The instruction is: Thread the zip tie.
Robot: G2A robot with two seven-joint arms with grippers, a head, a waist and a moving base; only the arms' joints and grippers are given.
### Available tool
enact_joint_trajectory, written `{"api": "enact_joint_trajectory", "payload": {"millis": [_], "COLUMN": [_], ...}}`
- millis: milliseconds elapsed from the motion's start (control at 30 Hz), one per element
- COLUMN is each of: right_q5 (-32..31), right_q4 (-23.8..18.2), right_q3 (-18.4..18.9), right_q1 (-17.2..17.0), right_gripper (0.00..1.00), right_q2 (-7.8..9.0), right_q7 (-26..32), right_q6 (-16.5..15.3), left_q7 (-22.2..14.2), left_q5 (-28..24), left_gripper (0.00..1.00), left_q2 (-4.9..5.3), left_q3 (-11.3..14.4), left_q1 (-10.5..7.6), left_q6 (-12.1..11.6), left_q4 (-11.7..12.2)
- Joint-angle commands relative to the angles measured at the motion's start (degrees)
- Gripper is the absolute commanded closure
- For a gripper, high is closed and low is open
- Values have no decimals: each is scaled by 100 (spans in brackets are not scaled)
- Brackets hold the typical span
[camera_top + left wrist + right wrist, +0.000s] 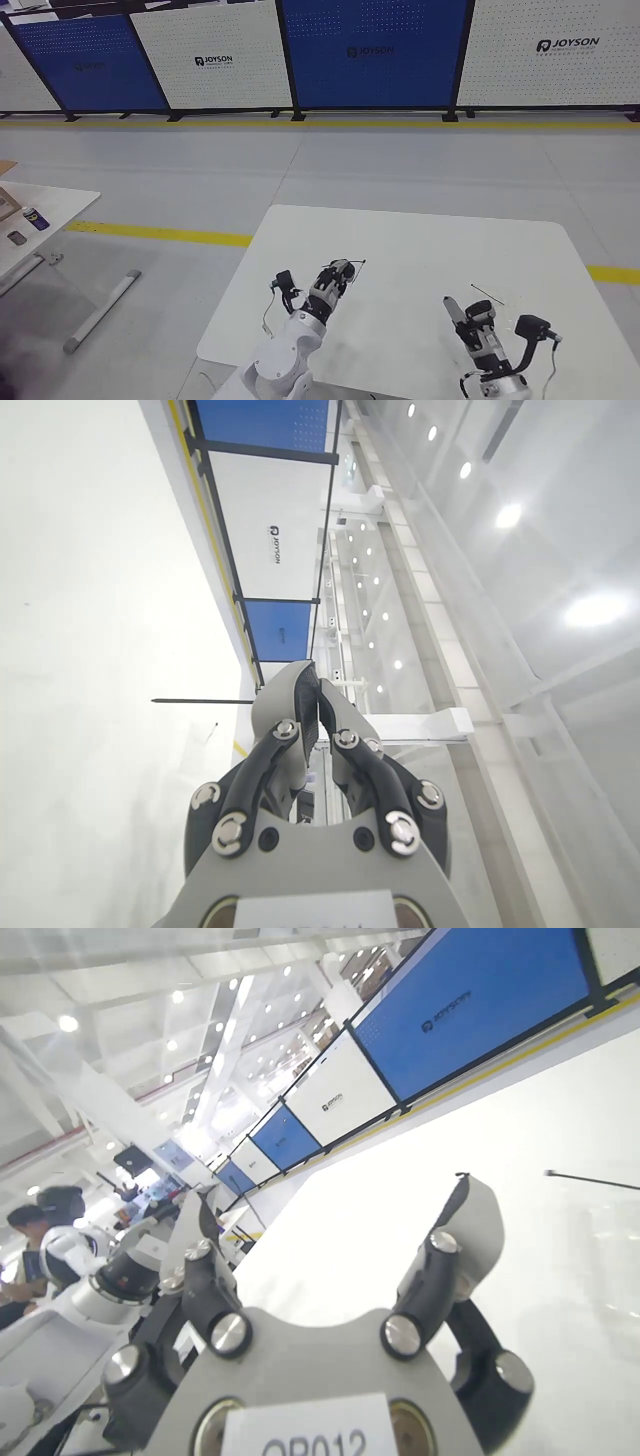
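Currently at the pick-up step, judging by the layout; threading not yet begun.

Left gripper (311,680): clamped shut on the zip tie (200,701), thin black strip projecting sideways from it, free end clear of the table (420,240), above the near edge toward the left corner.

Right gripper (332,1193): spread wide, holding nothing, high over the near edge toward the right corner.

Second zip tie (595,1181): flat on the table just ahead of the Right gripper, apart from it.

Next, in all likelihood: lower the open fingers onto the lying strip, close near its head, lift, then line up head and free end. Expect a fine alignment on a slim, flexible part; approach slowly and keep both strips level.
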Motion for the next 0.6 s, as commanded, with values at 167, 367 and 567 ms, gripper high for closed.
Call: {"api": "enact_joint_trajectory", "payload": {"millis": [167, 367, 567], "right_q5": [-30, -30, 1012], "right_q4": [2, 2, -59], "right_q3": [-15, -15, 295], "right_q1": [8, 8, 54], "right_gripper": [0, 0, 0], "right_q2": [-1, -1, 4], "right_q7": [7, 7, 300], "right_q6": [-2, -2, 127], "left_q7": [-4, -4, 224], "left_q5": [6, 6, -37], "left_gripper": [100, 100, 100], "left_q2": [0, 0, -34], "left_q3": [5, 5, -30], "left_q1": [2, 2, -66], "left_q6": [43, 43, -78], "left_q4": [8, 8, 115]}}
